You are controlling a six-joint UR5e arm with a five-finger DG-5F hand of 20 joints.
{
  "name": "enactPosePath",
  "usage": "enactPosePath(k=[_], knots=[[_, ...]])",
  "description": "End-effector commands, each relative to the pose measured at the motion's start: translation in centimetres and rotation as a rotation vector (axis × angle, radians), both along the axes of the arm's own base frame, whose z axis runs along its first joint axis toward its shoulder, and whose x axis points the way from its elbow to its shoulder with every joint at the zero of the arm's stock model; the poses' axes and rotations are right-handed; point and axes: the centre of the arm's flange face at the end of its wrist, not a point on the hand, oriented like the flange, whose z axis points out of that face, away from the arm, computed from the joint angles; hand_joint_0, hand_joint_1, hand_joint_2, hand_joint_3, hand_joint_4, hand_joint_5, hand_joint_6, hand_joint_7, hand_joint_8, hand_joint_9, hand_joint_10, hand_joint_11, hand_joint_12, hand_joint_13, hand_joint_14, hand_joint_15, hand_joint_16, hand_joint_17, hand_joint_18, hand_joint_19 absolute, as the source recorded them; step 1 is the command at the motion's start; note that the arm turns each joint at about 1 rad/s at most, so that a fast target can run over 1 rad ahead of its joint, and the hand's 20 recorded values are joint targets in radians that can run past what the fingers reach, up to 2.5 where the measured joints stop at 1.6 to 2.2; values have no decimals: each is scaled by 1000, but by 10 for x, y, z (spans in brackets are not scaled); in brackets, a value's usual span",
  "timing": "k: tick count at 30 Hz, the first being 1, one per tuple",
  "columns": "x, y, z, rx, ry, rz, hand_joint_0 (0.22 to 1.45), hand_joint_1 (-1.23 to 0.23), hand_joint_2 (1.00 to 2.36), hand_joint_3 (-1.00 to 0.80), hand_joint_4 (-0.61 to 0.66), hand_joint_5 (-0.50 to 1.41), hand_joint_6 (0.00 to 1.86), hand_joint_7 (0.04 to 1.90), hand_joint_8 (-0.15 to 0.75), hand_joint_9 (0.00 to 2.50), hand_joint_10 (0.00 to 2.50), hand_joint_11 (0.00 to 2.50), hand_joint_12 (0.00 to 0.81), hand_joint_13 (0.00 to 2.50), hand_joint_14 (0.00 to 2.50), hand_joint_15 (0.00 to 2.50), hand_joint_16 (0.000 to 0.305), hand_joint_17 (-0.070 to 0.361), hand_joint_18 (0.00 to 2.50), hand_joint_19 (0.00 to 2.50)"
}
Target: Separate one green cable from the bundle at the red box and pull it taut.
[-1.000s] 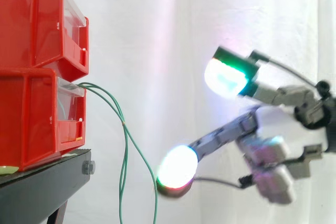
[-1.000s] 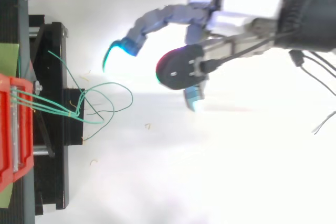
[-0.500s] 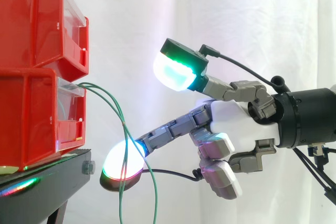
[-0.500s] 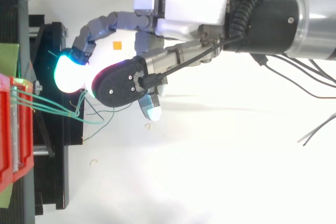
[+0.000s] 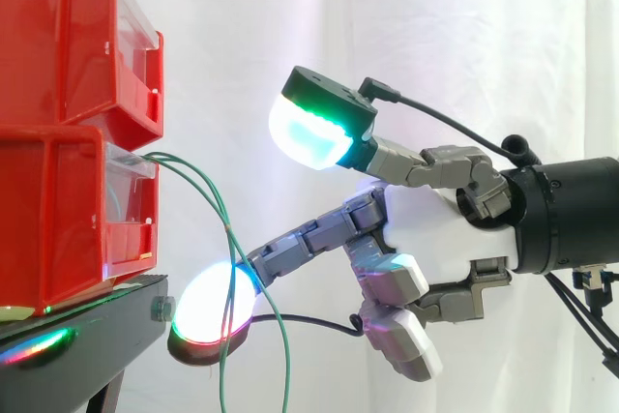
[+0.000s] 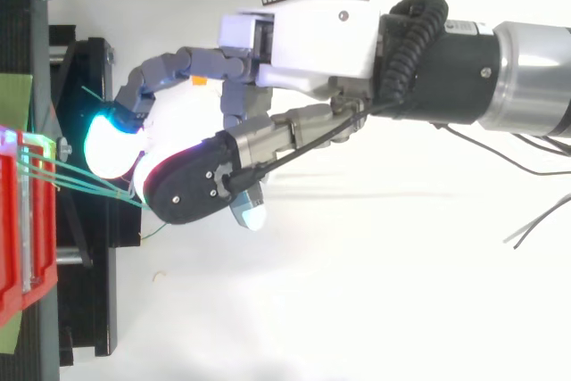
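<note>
Green cables (image 5: 225, 227) leave the front of the lower red box (image 5: 58, 210) as a loose bundle, droop away from it and hang down past the edge of the black stand (image 5: 87, 355) – slack all the way, none of them drawn out from the rest. From above we see the same strands (image 6: 85, 183) run from the box lip toward the hand and pass out of sight beneath it.

What has changed within the last second is the approach. The hand (image 5: 426, 229) began well off to the right of the hanging strands, and it has now travelled in until its low pad (image 5: 213, 309) sits right among them, close to the stand's corner. We judge that the reach is finished and the sorting step is only starting; with no strand caught, nothing can be pulled taut yet.

As for the pose, the wrist lies roughly level and the palm faces the box. One long finger stretches forward and down to the cables, while the upper pad (image 5: 311, 132), glowing green and white, is held high and well apart from the low one. With that wide gap between them the hand is released – it grasps nothing, and its remaining fingers hang bent beneath the palm, away from the bundle
</note>
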Motion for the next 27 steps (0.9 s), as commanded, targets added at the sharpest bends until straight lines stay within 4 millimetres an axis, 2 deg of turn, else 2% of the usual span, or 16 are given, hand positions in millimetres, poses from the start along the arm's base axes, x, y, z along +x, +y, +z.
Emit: enactPosePath(k=[1, 15, 27], knots=[[1, 9, 0, -5, 2, -5, 357, -422, 1000, -500, 247, -158, 501, 653, 331, 1629, 16, 540, 508, 1505, 15, 488, 92, 208, 2011, 312], [2, 27, 1, 26, 5, 0, 360, -426, 1000, -500, 256, -147, 501, 660, 329, 1676, 21, 585, 500, 1519, 16, 506, 92, 207, 2008, 317], [3, 35, 1, 58, 2, 6, 362, -428, 1000, -500, 261, -141, 501, 659, 324, 1681, 20, 589, 489, 1526, 16, 517, 91, 205, 2007, 324]])
